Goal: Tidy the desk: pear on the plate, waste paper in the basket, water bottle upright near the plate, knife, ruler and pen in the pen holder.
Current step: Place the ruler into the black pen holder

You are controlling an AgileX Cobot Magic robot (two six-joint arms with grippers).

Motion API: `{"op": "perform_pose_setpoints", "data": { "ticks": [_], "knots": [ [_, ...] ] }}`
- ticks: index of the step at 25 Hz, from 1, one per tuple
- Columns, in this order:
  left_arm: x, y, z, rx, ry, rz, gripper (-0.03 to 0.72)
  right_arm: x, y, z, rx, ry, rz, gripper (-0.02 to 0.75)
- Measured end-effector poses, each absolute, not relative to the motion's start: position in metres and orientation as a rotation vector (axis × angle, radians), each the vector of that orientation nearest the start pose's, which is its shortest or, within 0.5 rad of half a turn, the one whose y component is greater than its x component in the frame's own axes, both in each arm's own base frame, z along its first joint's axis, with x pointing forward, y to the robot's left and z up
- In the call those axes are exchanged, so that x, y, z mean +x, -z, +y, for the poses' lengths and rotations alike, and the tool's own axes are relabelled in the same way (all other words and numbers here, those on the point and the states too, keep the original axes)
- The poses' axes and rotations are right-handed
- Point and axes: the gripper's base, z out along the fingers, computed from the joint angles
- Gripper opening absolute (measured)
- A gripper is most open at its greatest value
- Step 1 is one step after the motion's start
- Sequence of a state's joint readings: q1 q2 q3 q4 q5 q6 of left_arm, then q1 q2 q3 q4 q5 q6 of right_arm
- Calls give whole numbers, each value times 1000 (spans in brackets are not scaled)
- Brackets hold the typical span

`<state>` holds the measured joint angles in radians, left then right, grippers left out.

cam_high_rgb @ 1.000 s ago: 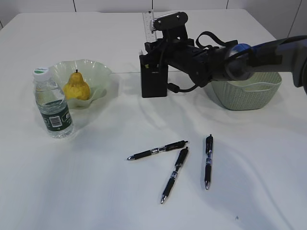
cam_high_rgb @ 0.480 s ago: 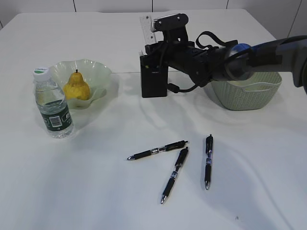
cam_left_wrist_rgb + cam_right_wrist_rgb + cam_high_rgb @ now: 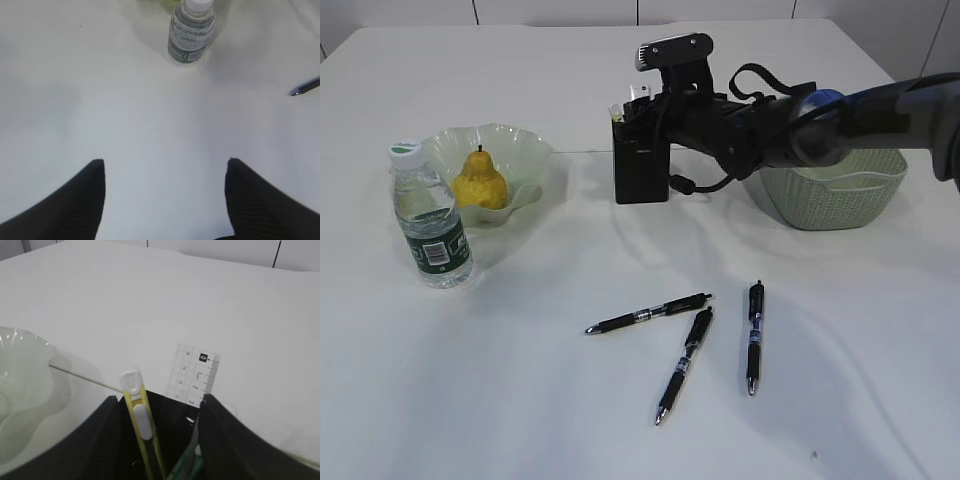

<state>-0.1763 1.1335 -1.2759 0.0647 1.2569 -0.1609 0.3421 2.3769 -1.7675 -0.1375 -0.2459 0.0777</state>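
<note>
Clear ruler (image 3: 195,374) now sunk into the pen holder (image 3: 640,160) — right gripper (image 3: 160,405) spread open above.

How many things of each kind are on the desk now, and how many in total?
Pens: 3
Water bottle: 1
Pear: 1
Plate: 1
Pen holder: 1
Basket: 1
Ruler: 1
Knife: 1
Green item in the pen holder: 1
Total: 11

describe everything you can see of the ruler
The ruler is a clear plastic strip printed with a grid, numbers and a small black square. It stands upright in the black pen holder, only its top end showing above the rim, beside a yellow-and-white knife. The right gripper straddles the holder without touching it.
</note>
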Motion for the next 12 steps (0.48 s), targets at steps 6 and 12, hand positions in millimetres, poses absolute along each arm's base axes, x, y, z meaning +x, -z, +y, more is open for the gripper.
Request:
{"op": "perform_pose_setpoints", "data": {
  "ticks": [6,12],
  "knots": [
    [199,-396,-30,24,35,2595,526,508,-186,182,-379,-216,1872,408],
    [199,-396,-30,24,35,2595,526,492,-228,174,-353,-195,1989,408]
  ]
}}
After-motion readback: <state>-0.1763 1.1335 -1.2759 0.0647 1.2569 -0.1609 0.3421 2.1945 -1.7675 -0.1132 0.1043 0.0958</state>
